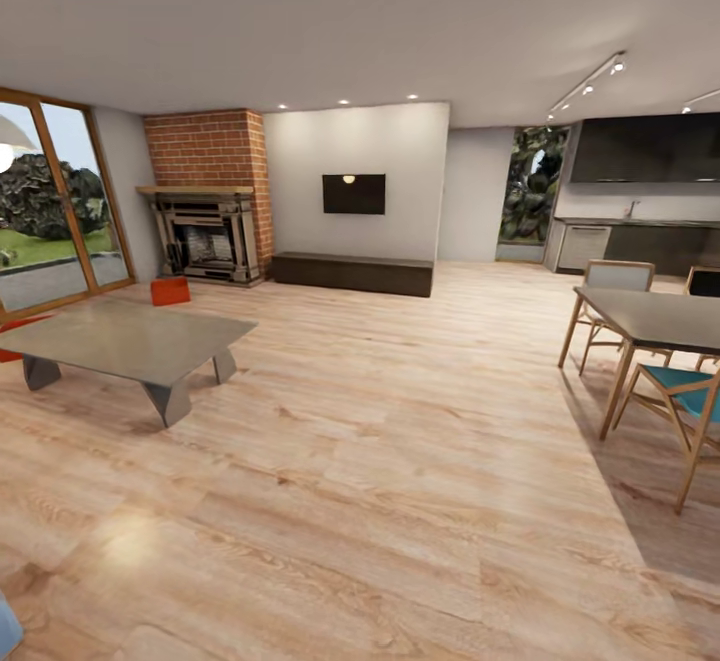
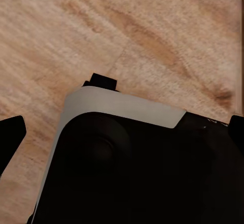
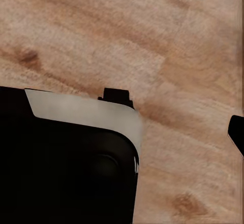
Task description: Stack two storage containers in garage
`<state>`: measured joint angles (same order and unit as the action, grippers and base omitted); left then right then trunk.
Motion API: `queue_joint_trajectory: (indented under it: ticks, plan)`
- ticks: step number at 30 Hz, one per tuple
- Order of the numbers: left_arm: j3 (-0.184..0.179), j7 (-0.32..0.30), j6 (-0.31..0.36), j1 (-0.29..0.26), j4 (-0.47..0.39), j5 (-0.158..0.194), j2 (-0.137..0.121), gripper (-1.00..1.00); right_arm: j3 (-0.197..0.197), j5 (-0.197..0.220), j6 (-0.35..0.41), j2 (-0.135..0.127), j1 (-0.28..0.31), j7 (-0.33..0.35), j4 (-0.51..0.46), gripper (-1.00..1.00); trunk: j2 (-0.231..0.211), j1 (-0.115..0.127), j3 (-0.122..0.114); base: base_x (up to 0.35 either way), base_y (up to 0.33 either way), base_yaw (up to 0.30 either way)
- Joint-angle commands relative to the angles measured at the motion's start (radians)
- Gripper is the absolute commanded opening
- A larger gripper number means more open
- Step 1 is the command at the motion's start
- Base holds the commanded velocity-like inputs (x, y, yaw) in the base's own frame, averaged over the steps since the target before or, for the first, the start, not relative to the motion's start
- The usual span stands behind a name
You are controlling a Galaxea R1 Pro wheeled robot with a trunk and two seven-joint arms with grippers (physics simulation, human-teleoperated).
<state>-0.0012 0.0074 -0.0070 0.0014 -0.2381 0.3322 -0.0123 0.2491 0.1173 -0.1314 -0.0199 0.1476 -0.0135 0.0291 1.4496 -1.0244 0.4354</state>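
1. At the far left of the head view, wood-framed glass doors (image 1: 50, 211) look out on grass and dark bushes.
2. A sliver of orange-red (image 1: 15, 326) pokes out behind the left end of the low grey coffee table (image 1: 125, 341); it may be one of the storage containers, but too little shows to be sure.
3. Another orange-red container (image 1: 170, 290) sits on the light wood plank floor (image 1: 380, 481) just beyond the table, in front of the dark fireplace (image 1: 207, 236) with its brick chimney.
4. Further right, a dark screen (image 1: 354, 193) hangs on the white wall above a long low bench (image 1: 352, 272).
5. At the right stand a dark dining table (image 1: 650, 321) and wooden chairs, one with a teal seat (image 1: 690, 386); kitchen counters (image 1: 640, 241) lie behind.
6. The left wrist view looks down on planks and the robot's dark body (image 2: 137, 168), with black finger tips at the frame edges; I cannot tell how wide that pincer stands.
7. The right wrist view is alike: dark body (image 3: 66, 168) over planks, and that pincer's spread cannot be told either.
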Motion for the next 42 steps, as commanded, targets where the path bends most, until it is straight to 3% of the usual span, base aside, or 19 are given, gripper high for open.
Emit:
queue_joint_trajectory:
  ticks: [1, 42]
  plan:
    - [0.0, 0.001, -0.001, 0.0, -0.001, 0.004, 0.0, 1.0, 0.009, 0.011, -0.006, 0.0, 0.001, -0.001, 0.003, 1.0, 0.0, -0.001, 0.001, 0.323, 0.0, 0.0]
    - [0.0, 0.002, -0.001, 0.0, 0.0, 0.007, 0.0, 1.0, 0.009, 0.009, -0.004, -0.002, 0.001, -0.011, 0.003, 1.0, 0.0, -0.001, 0.001, 0.323, 0.0, 0.0]
